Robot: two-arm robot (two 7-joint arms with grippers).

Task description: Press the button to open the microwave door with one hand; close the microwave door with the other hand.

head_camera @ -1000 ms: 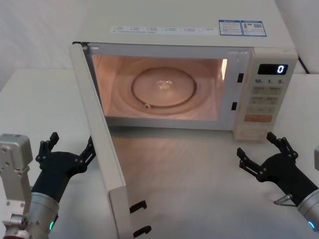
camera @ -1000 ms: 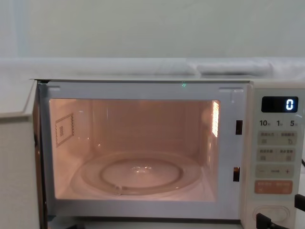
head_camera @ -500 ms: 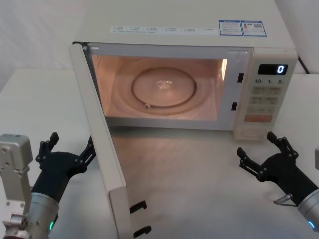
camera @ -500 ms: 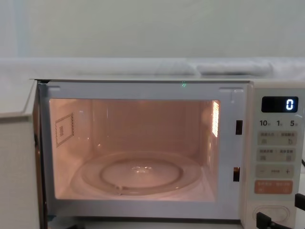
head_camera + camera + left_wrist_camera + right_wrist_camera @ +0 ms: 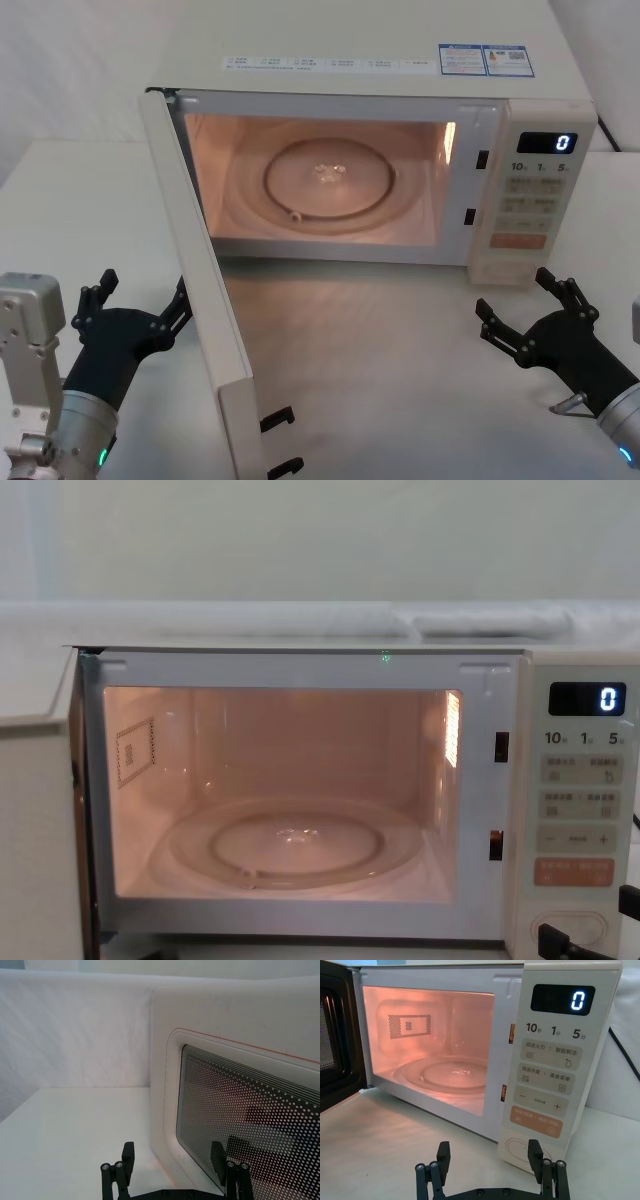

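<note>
The microwave door (image 5: 205, 300) stands swung wide open toward my left, and the lit cavity with its glass turntable (image 5: 328, 178) is exposed. In the left wrist view the door's outer face and dotted window (image 5: 240, 1110) are close ahead. My left gripper (image 5: 143, 290) is open just outside that outer face, near the door's middle. The cream oval button (image 5: 527, 1150) sits at the bottom of the control panel (image 5: 535, 195), under the orange key. My right gripper (image 5: 514, 290) hovers open just in front of and below the button, not touching it.
The microwave body (image 5: 380, 40) fills the back of the white table (image 5: 380, 350). The display (image 5: 562, 999) reads 0. Two black door latches (image 5: 278, 415) stick out of the door's free edge near my body. A dark cable (image 5: 622, 1055) runs behind the microwave's right side.
</note>
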